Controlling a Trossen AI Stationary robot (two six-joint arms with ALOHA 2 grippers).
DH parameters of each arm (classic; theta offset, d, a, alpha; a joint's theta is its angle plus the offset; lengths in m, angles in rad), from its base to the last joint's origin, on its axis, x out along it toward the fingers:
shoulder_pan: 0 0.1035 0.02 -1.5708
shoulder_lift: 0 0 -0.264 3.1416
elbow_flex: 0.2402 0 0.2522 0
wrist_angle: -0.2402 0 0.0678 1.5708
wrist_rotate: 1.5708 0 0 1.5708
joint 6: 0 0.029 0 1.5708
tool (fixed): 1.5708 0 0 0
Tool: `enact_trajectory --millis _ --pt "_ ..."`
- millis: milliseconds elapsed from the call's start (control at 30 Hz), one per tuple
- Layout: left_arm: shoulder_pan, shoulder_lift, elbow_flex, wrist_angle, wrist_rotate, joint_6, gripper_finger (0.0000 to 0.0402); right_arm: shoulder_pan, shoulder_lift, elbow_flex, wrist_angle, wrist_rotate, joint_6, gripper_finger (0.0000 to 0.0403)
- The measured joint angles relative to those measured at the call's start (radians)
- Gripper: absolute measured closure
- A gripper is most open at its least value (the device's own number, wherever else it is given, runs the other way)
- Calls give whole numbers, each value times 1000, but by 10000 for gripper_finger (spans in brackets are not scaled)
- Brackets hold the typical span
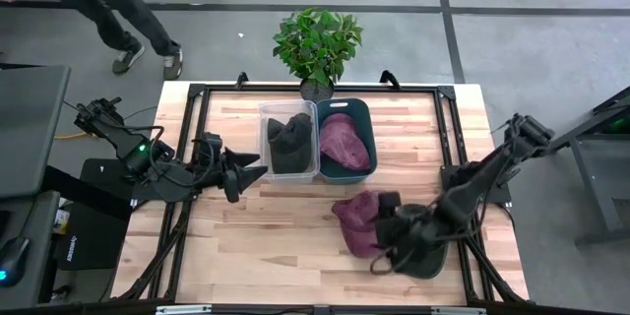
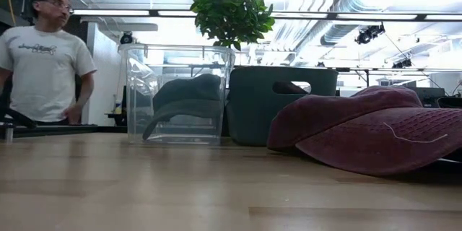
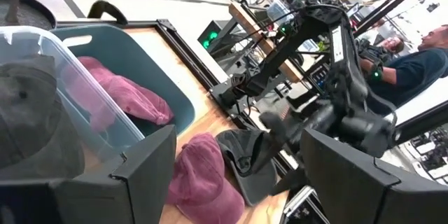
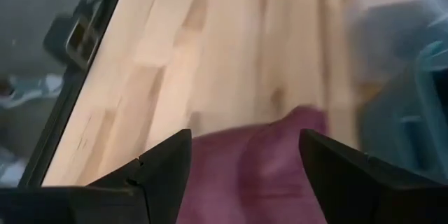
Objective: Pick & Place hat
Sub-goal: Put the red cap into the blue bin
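We see four hats here, all placed relative to the clear bin (image 1: 288, 140) mid-table. Inside that bin sits a dark grey cap (image 1: 289, 138), crumpled, its brim curving down against the front wall in the low view. Right next to the bin, in the teal tub (image 1: 366, 118) touching its side, there's a maroon hat (image 1: 344, 142) slumped in a soft heap. Out on the bare wood, on the near side of the bin and a bit toward the tub's side, lies another maroon cap (image 1: 358, 219), flopped flat with the crown sagging. Just beside it, farther from the bin, a dark cap (image 1: 406, 226) lies mostly hidden.
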Motion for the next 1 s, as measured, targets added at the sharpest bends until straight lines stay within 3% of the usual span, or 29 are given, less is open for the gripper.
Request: enact_trajectory --millis 200,633,800,1000 --pt "0 0 0 -14 8 -16 112 71 141 42 -14 6 29 144" --pt "0 0 0 -24 27 -34 112 150 478 312 -370 65 54 144" --pt "0 0 0 -24 32 -35 112 159 529 365 -433 114 178 144" --pt "0 0 0 -33 34 -37 112 166 540 342 -423 96 272 144"
